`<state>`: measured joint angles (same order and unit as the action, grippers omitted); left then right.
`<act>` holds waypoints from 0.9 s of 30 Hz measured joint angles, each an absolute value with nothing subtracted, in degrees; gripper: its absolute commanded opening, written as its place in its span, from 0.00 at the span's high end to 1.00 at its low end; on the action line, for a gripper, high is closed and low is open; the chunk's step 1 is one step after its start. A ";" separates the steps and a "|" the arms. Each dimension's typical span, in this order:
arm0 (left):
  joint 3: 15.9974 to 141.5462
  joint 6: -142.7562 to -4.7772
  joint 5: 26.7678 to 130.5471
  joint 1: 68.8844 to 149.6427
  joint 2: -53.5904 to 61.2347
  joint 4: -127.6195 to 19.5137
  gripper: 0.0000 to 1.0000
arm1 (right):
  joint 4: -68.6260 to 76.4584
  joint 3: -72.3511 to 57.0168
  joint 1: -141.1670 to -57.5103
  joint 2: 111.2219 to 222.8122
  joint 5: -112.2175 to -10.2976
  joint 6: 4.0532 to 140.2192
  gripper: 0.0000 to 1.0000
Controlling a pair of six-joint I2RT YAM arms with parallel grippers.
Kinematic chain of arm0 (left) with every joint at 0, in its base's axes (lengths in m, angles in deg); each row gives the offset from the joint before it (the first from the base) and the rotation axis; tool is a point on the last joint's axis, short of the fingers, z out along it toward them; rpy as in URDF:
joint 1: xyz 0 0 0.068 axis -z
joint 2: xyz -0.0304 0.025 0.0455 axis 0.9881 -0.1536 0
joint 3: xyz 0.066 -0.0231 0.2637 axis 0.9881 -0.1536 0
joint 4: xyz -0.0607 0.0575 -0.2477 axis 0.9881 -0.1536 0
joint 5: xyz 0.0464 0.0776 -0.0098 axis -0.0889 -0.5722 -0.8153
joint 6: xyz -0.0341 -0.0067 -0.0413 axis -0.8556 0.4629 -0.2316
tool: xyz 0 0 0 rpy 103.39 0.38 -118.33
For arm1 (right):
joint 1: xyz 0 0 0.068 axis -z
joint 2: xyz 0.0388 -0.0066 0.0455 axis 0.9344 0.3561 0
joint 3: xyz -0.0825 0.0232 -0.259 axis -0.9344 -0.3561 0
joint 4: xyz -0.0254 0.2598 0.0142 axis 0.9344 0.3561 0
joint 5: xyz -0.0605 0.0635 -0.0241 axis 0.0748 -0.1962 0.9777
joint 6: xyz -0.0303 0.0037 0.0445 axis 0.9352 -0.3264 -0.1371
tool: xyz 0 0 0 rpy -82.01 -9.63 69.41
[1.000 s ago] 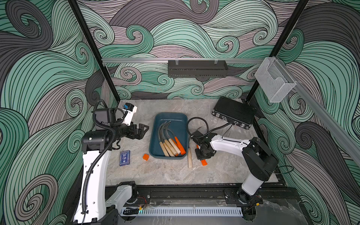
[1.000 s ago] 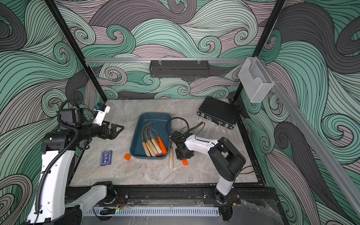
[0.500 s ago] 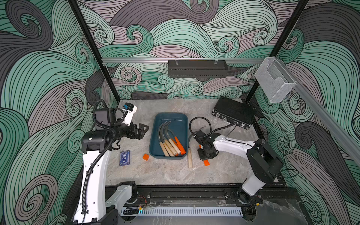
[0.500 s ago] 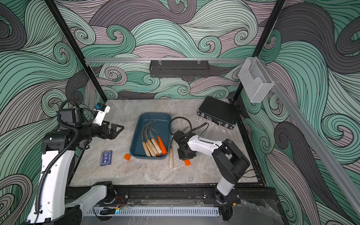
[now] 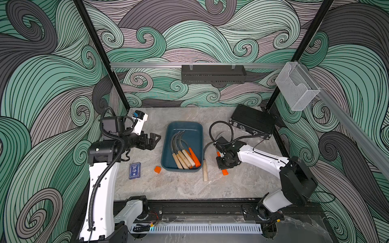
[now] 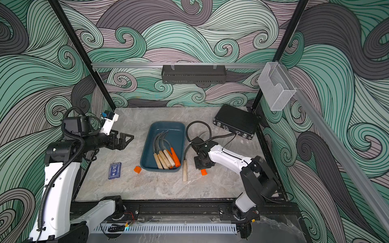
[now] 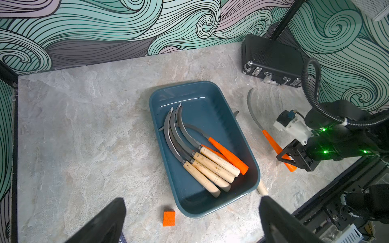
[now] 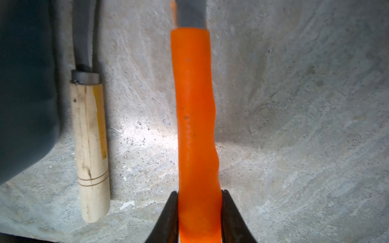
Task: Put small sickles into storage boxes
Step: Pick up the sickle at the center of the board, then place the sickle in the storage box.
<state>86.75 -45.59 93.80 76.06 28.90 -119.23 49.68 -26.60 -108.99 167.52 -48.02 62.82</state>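
Checked top views: found right gripper [image 5: 224, 167] clamped on orange-handled sickle [image 5: 225, 172] just beside teal tray [image 5: 190, 131], grip unchanged over last second, elbow swung outward; left gripper [image 5: 155, 142] agape. Left wrist: counted about five sickles [image 7: 189, 147] inside tray, overlap obscuring total. Right wrist: confirmed handle pinched, wooden-handled sickle [image 8: 90, 147] alongside. Judged lift into tray next.

text legible: none | blue card box [image 5: 134, 170]: white print on lid, too small to read
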 measured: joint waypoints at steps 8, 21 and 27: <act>86.75 -45.61 93.76 76.06 28.84 -119.20 0.01 | 52.57 -19.58 -108.80 161.07 -49.79 64.11 1.00; 86.75 -46.20 93.48 76.06 28.84 -118.18 0.01 | 54.25 -8.78 -109.12 159.49 -58.36 63.92 1.00; 86.75 -46.81 92.69 76.06 28.84 -117.85 0.01 | 53.86 -4.54 -112.23 163.34 -60.42 62.91 1.00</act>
<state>86.75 -46.81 92.69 76.06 28.84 -117.85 53.86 -4.54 -112.23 163.34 -60.42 62.91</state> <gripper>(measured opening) 0.986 0.285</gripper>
